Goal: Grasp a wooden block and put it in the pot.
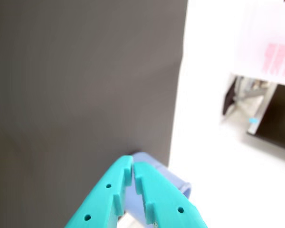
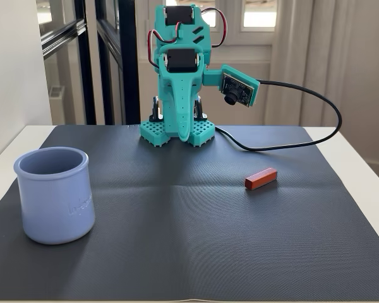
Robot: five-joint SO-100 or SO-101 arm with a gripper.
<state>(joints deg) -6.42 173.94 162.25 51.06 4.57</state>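
Pinching nearly shut, pincer holds nothing, w/ pot behind.

Setting: indoor room, home or office uncertain.
Evidence: white table, dark mat, glazed dark-framed doors, window.

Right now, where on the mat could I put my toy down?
The biggest bare patch of the mat is the middle and front, between the pot on the left and the wooden block on the right in the fixed view. The back middle is crowded by the arm's base and its cable.
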